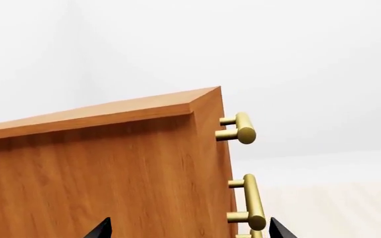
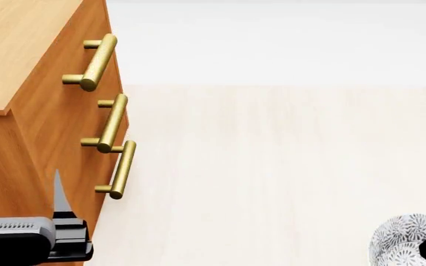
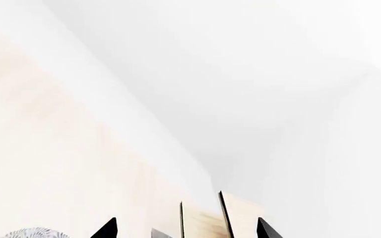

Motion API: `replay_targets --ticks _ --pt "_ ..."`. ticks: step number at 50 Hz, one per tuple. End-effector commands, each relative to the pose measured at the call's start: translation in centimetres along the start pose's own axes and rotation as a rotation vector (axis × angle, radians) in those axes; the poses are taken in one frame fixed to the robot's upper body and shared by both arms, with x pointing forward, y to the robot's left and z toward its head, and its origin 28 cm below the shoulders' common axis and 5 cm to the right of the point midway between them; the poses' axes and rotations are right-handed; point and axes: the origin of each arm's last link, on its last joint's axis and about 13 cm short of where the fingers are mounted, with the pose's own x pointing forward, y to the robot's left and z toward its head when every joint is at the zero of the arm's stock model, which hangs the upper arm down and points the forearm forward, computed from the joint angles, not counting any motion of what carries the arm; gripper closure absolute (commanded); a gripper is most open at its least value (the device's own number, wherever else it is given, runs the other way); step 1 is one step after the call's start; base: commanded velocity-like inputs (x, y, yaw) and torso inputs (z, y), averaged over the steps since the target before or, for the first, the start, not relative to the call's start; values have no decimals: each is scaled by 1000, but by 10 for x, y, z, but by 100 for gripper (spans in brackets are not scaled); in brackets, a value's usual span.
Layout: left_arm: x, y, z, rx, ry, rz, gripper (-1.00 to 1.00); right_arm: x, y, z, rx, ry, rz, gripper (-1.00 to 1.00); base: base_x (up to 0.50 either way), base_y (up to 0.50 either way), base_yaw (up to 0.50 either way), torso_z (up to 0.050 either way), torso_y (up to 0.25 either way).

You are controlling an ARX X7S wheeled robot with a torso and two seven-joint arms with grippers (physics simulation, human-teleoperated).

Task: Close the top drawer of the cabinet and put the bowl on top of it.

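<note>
Beside the cabinet, the top drawer looks shut. Left pincer released; right pincer released, should descend squarely over the bowl.

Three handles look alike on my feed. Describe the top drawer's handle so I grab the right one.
Start at the orange-brown wooden cabinet at the left of the head view and find its flat top. Three brass bar handles run down its front. The top drawer's handle is the uppermost bar, just below the cabinet's top edge, with the two lower handles beneath it.
</note>
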Motion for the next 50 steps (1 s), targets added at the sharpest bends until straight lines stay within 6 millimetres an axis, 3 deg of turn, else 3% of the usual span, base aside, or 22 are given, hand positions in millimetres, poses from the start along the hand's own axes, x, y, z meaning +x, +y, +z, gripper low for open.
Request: replay_targets --ticks 1,50 --pt "0 -1 -1 4 -1 1 -100 -10 8 -7 6 56 8 -100 0 0 0 0 0" --pt "-2 -2 1 8 -1 -1 -100 -3 63 -45 -23 125 198 -100 0 0 0 0 0"
